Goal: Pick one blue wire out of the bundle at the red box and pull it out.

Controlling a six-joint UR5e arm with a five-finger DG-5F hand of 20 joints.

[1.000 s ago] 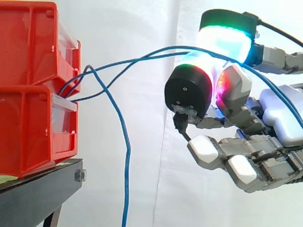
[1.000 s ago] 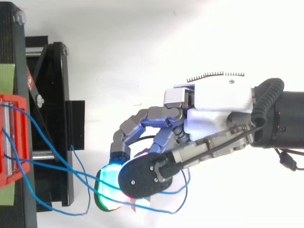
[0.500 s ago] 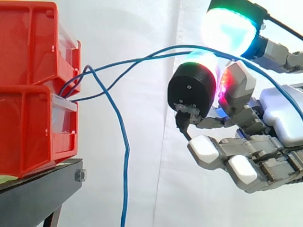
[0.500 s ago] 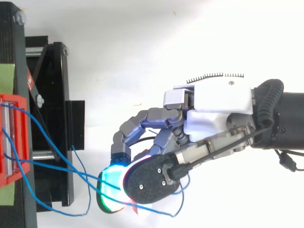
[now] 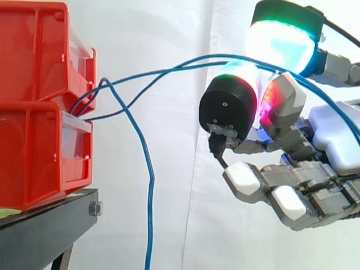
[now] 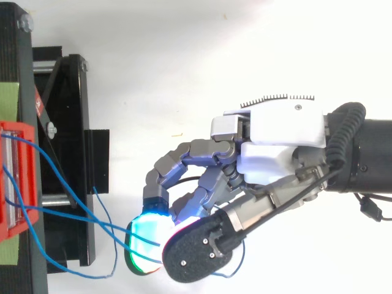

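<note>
Blue wires [image 5: 169,70], two of them, lie pinched in the curled hand [image 5: 333,140].

I've got the boxes [image 5: 34,112] stacked on the stand [image 5: 45,236] at left, wires [image 5: 163,72] running right to the hand [image 5: 332,140], one hanging down.

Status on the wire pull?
Hand shut on blue wires, two in the pinch. Far ends at the red bins, not pulled out. One loose strand hangs below; nothing blocking.
</note>
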